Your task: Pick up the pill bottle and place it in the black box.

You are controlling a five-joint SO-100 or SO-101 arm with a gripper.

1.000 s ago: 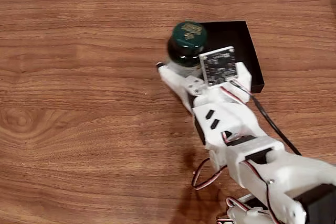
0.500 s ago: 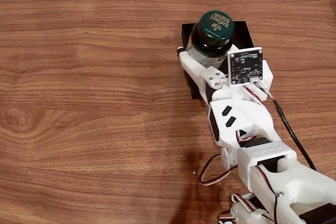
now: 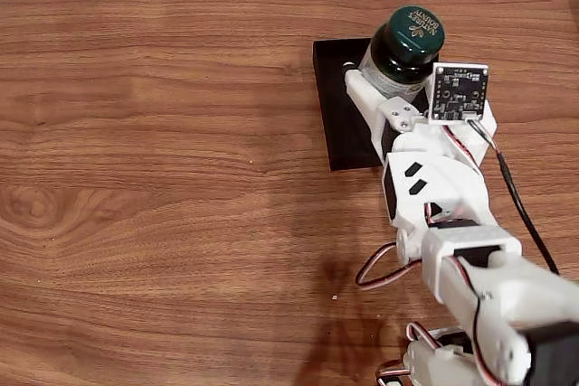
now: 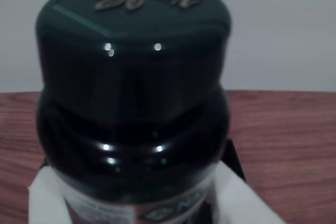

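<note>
The pill bottle is dark green with a green cap printed in gold and a pale label. It is held upright in my white gripper, which is shut on its body. In the fixed view the bottle hangs over the right part of the black box, a shallow matte black tray near the table's far edge. The wrist view shows the pill bottle close up, with white fingers on both sides of its label and a corner of the black box behind it.
A wooden table spreads wide to the left and in front of the box. The arm's white body and loose wires lie at the lower right. A pale wall rises behind the table's far edge.
The gripper has carried the bottle to the right and farther back, from the box's left edge to over its right part. More of the box's left side now shows.
</note>
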